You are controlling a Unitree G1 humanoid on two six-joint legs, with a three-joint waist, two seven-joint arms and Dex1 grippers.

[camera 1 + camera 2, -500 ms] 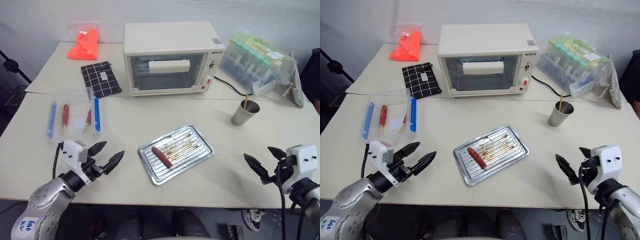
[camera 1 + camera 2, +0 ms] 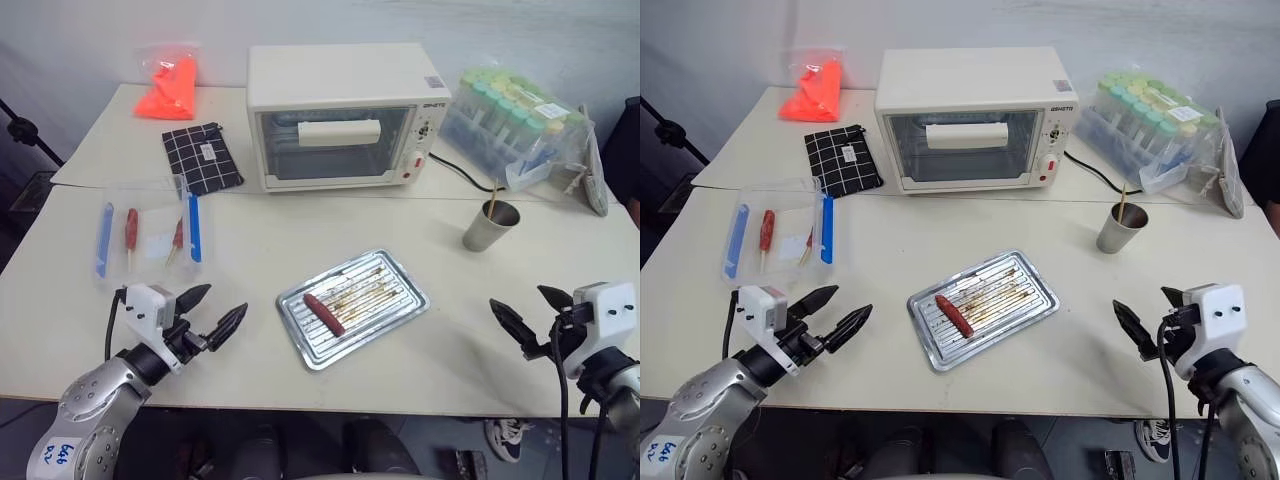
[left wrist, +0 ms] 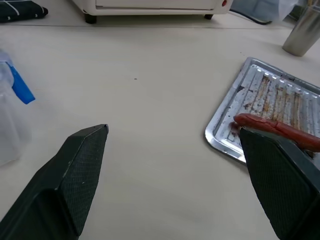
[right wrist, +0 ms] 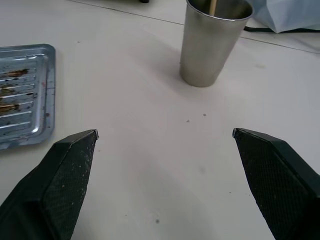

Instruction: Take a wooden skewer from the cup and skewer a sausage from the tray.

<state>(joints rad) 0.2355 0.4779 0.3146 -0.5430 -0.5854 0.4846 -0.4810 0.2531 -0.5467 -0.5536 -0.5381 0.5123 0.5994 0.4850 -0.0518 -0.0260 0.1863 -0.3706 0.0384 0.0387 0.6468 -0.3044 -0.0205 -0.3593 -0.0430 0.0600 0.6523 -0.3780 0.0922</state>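
Note:
A silver ridged tray (image 2: pixel 395 305) with brown stains lies mid-table, holding one dark red sausage (image 2: pixel 324 313) at its left end. The grey metal cup (image 2: pixel 490 227) stands at the right, behind the tray, with a pale wooden skewer (image 2: pixel 492 198) sticking up out of it. My left gripper (image 2: pixel 215 313) hovers open near the front edge, left of the tray, pointing toward it. My right gripper (image 2: pixel 533 316) hovers open at the front right, in front of the cup (image 4: pixel 212 42) and to the right of the tray (image 4: pixel 30 120). Both are empty.
A white toaster oven (image 2: pixel 340 115) stands at the back centre. A clear plastic box (image 2: pixel 150 235) with blue sticks and red items sits at the left. A bag of green-capped tubes (image 2: pixel 515 125) lies back right, a black checked pouch (image 2: pixel 200 160) and an orange bag (image 2: pixel 172 90) back left.

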